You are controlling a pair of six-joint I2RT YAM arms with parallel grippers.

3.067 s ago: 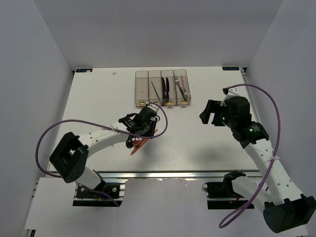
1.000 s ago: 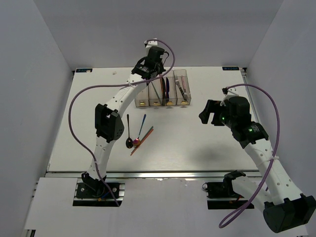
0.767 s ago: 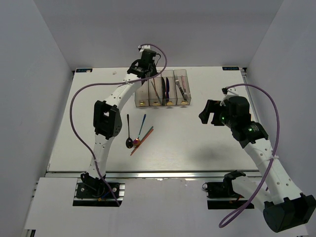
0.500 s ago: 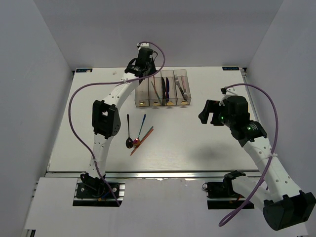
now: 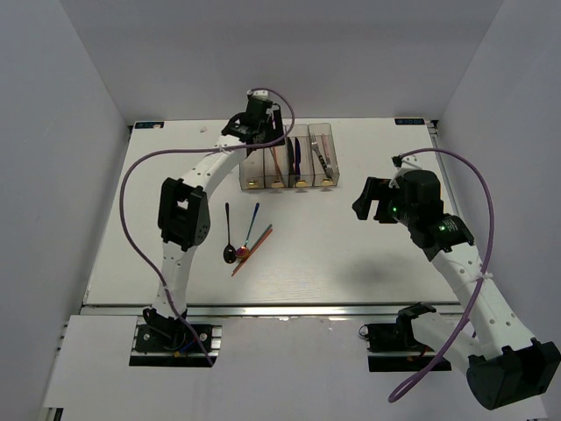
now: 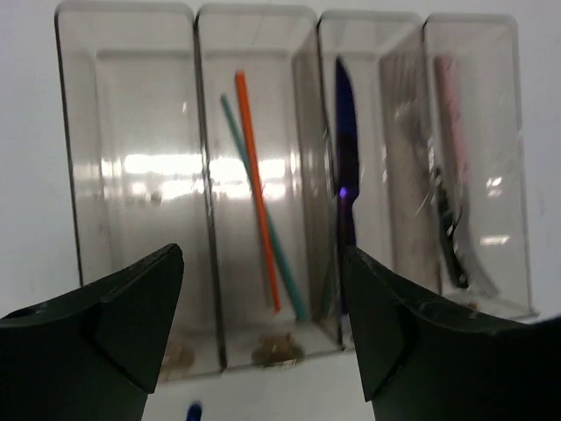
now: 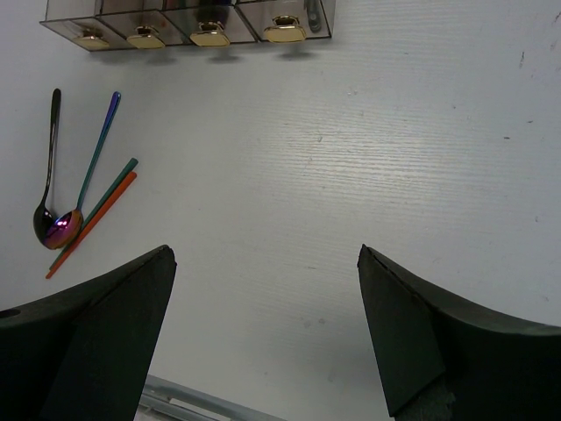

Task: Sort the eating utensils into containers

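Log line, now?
left gripper open over containers | right gripper open | orange, teal chopsticks binned | two spoons, two chopsticks loose

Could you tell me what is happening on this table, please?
One of two robot arms is sorting utensils into the containers. The left claw hovers open and empty above them; an orange chopstick and a teal chopstick lie in the second bin from the left, a dark knife in the third. A black spoon, a blue-handled spoon and two loose chopsticks lie on the table. The right claw hangs open, holding nothing.
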